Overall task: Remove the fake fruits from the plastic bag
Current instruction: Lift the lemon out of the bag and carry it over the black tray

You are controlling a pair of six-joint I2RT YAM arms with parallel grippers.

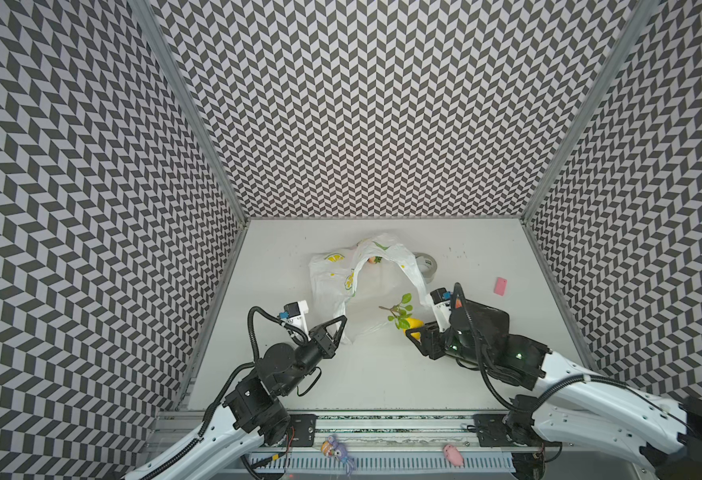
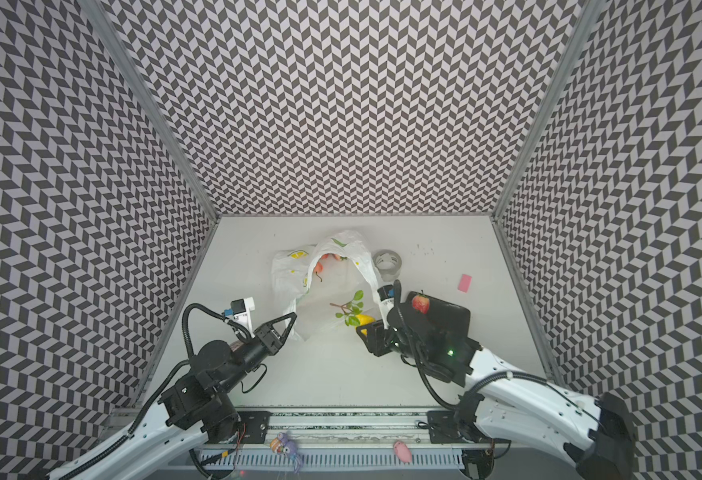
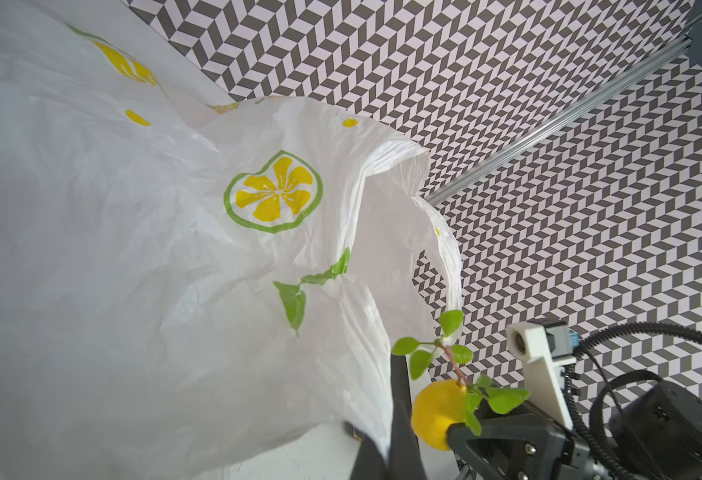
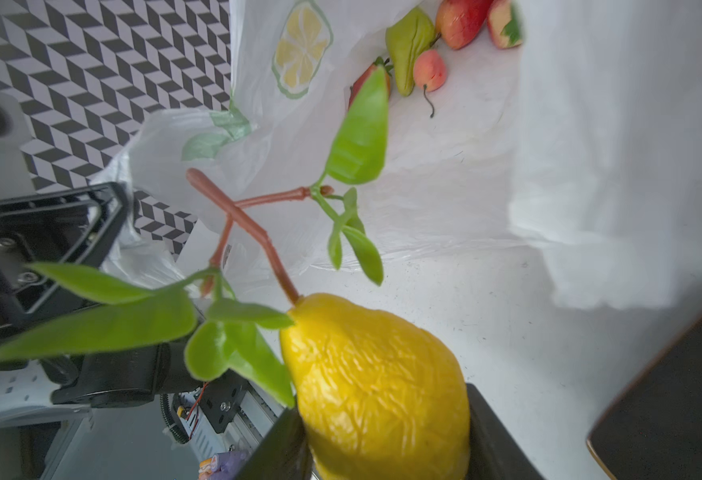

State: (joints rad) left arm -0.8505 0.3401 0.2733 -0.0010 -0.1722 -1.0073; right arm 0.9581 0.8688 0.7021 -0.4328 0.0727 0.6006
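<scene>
We see our right gripper [image 1: 414, 332] half open, squeezing the yellow pear [image 1: 415, 323] just right of the middle. Our left gripper [image 1: 342, 323] is pressed tight on the bag [image 1: 328, 282] edge, left of middle. More fruits [image 4: 424, 50] sit inside the bag.

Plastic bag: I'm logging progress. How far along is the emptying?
Done: one red strawberry-like plastic fruit lies on the dark flat tray. In hand: the right gripper is shut on the yellow plastic pear with leafy twig, outside the thin white lemon-printed plastic bag, whose edge the left gripper pinches. Left: a green ribbed fruit and several red pieces inside.
</scene>
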